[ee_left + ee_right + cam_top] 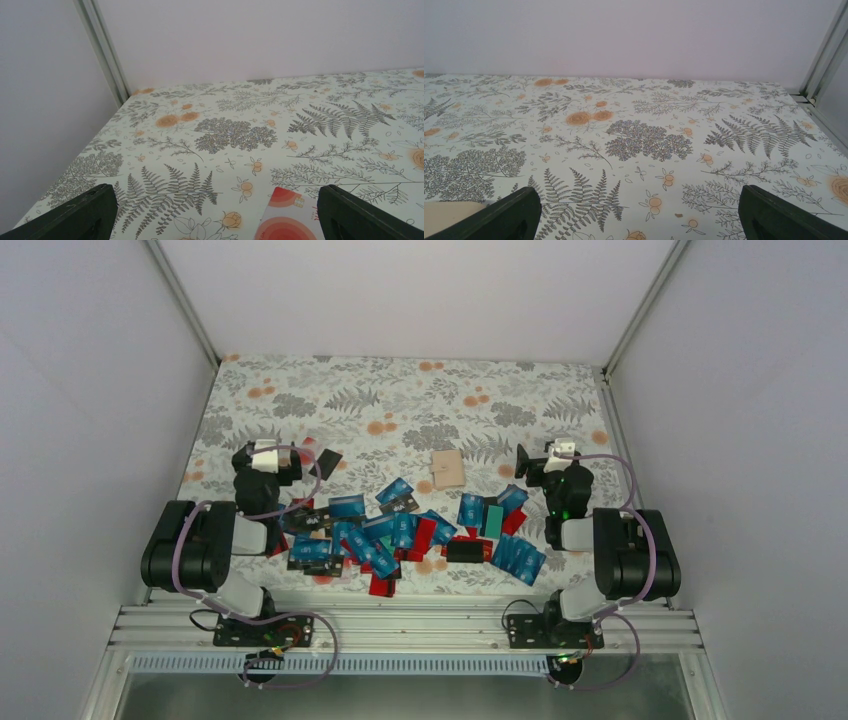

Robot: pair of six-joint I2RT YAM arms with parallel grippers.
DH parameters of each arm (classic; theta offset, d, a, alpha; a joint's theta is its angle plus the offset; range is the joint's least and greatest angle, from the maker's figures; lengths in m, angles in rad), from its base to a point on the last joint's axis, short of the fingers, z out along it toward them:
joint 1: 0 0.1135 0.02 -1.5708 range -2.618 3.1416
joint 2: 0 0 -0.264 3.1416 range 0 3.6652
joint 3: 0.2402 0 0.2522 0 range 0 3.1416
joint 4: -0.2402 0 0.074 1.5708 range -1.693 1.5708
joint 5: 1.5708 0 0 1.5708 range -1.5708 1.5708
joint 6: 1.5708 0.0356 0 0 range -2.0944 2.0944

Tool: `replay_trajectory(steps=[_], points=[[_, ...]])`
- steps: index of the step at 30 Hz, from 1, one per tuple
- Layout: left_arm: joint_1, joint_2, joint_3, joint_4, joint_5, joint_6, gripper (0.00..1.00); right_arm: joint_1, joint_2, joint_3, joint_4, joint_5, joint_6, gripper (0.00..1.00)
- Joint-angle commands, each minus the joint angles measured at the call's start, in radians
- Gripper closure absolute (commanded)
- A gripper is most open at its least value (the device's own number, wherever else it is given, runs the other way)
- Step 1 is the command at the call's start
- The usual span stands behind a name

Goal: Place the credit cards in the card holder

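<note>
The credit cards [400, 535], mostly blue with some red, black and teal, lie scattered in a band across the near part of the table. The beige card holder [447, 469] lies flat beyond them at the middle; its edge shows at the lower left of the right wrist view [449, 212]. My left gripper [300, 453] is open and empty, low over the table at the left. A red-and-white card [287, 215] lies just inside its right finger. My right gripper [528, 464] is open and empty, to the right of the holder.
A dark card [326, 462] lies by the left gripper. The floral tablecloth [400, 400] runs to white walls, with metal corner posts [102, 50] at the back left and back right [824, 55].
</note>
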Motion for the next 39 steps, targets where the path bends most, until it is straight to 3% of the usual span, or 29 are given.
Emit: replay_trajectory(steps=[1, 3, 7, 10, 17, 26, 32, 39], points=[[0.004, -0.002, -0.006, 0.052, 0.021, -0.001, 0.0, -0.009, -0.009, 0.013, 0.031, -0.002, -0.011, 0.0], [0.003, -0.025, 0.021, -0.019, 0.014, -0.004, 0.0, -0.009, -0.037, 0.074, -0.095, 0.071, 0.02, 0.0], [-0.001, -0.126, 0.224, -0.468, -0.063, -0.077, 0.0, -0.005, -0.103, 0.231, -0.372, 0.123, 0.066, 0.0], [-0.005, -0.172, 0.332, -0.664, -0.11, -0.185, 0.0, -0.002, -0.148, 0.327, -0.517, 0.153, 0.144, 0.0], [-0.016, -0.155, 0.626, -1.151, -0.062, -0.329, 0.0, 0.0, -0.174, 0.603, -0.942, 0.062, 0.22, 0.0], [-0.016, -0.126, 0.755, -1.371, 0.187, -0.426, 0.0, -0.005, -0.21, 0.696, -1.19, -0.11, 0.394, 0.0], [-0.021, -0.124, 0.746, -1.421, 0.331, -0.464, 0.0, -0.012, -0.113, 0.733, -1.371, -0.267, 0.42, 0.0], [-0.154, -0.103, 0.739, -1.476, 0.42, -0.461, 0.03, 0.004, 0.004, 0.646, -1.376, -0.485, 0.414, 0.08]])
